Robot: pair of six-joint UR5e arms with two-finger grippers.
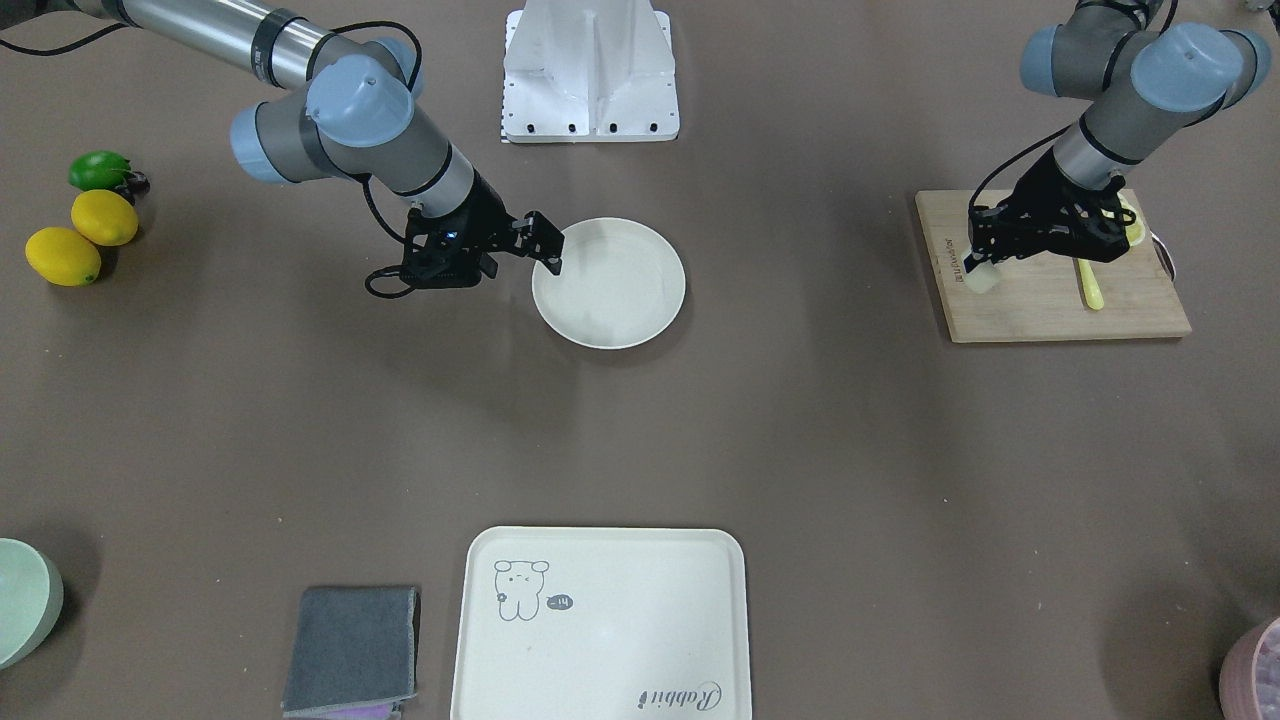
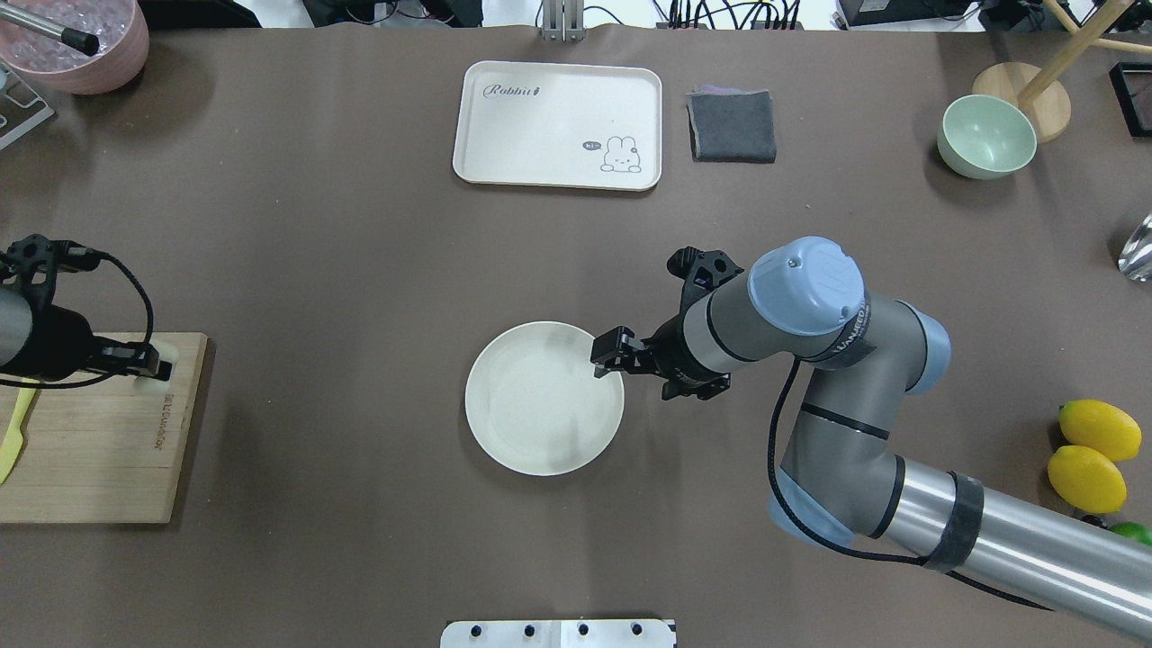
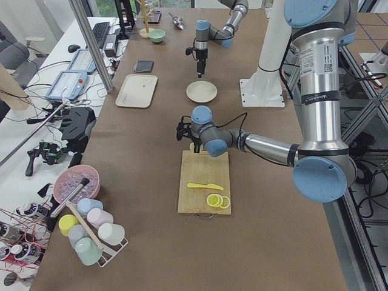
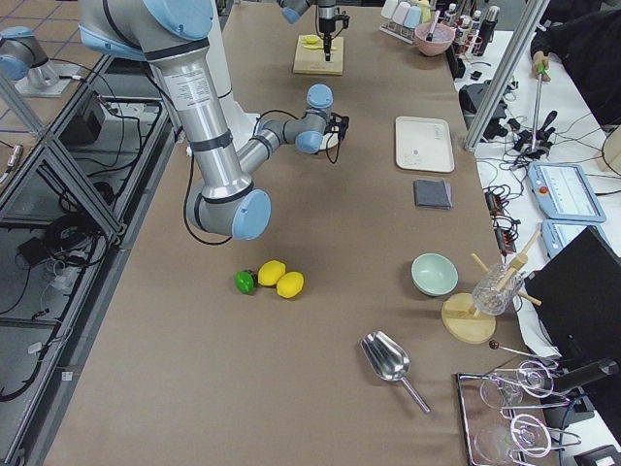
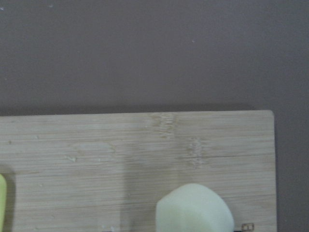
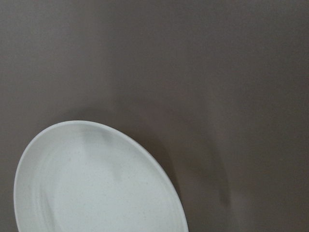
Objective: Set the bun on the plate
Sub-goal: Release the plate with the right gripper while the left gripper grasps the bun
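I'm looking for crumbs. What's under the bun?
The left gripper holds the bun above the board, near a corner. The spot beneath is hidden, and the left gripper covers part of the bun.

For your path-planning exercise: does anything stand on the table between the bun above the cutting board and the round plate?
Nothing visible does. Only bare table lies between the bun and the plate. The right gripper is at the plate's rim opposite the bun, off that path.
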